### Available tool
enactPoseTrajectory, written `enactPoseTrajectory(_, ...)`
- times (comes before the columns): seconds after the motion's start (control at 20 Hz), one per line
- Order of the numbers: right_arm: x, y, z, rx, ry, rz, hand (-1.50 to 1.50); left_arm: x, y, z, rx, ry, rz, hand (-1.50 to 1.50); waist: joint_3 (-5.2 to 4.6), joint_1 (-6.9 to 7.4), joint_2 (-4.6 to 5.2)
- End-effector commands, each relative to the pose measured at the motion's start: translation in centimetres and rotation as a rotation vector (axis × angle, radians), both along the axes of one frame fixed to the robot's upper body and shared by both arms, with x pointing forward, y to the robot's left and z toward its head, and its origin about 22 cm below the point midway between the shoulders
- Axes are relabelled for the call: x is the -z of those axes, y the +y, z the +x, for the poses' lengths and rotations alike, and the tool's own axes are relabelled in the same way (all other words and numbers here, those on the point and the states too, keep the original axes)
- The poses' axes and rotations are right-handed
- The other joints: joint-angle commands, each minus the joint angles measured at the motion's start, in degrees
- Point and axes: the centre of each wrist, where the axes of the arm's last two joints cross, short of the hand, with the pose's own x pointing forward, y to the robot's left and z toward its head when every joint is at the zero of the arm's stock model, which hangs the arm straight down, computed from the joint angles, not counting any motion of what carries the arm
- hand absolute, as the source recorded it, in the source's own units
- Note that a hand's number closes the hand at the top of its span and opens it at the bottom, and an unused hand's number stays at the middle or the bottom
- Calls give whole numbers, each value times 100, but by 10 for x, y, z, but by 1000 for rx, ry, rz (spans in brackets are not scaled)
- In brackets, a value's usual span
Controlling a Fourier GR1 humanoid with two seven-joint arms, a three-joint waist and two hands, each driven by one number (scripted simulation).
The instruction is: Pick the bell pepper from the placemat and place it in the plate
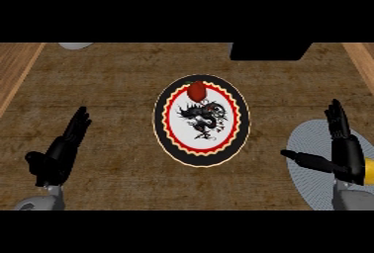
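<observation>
Closest in, two grey forearms come up from the near edge, well apart. The left hand (57, 155) sits near left over bare tabletop (110, 89), open, fingers straight and pointing away. The right hand (345, 150) is near right, also open and holding nothing, fingers straight and thumb stuck out to the left. It hovers over a round grey placemat (310, 178) that runs off the right side. A small yellow thing (369, 170) peeks out just beside that hand at the right edge; I cannot tell what it is.

Between the hands, in the middle of the tabletop, lies the plate (169, 133), with a black rim, a red ring and a dark figure on white. The red bell pepper (197, 90) sits on the plate's far part, touching the rim band.

Wide brown surface lies open on both sides of the plate. Far left, a pale object (75, 45) is cut by the edge; far right stands a black block (269, 51). Lighter wooden strips (16, 69) border the left and right sides.
</observation>
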Motion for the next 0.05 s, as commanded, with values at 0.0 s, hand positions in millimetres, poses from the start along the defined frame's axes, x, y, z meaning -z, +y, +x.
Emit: enactPoseTrajectory(0.0, -13, -21, -7, 14, -37, -27, -150, -5, 0, -10, 30, 3, -5, 0, -1, 2, -6)
